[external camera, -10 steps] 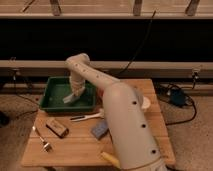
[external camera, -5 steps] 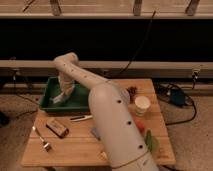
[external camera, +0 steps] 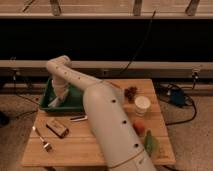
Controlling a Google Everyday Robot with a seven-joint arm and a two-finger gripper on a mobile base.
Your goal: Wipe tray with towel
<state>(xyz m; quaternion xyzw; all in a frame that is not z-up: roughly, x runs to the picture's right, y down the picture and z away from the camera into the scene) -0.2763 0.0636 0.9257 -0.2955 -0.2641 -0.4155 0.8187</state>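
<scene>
Nearest: big white arm rising from the bottom edge and blocking the middle of the wooden surface. Left of it, a fork and a small dark block; right of it, a red fruit, something green, a white cup and a dark cluster, maybe grapes.

Farther back, the arm folds left and down into the green tray at the back-left corner of the surface. The end effector sits low at the tray's left side with the pale towel under it, against the tray floor. Can't tell whether it's clenched on the cloth or just pressing; no read on that. Pose makes sense for wiping: wrist pointing down, cloth pinned flat to the floor.

Versus 0.5 s ago: elbow has swung further left, and the contact point moved from tray centre toward the left wall. Looks mid-stroke; right part of the tray is hidden behind the arm.
</scene>
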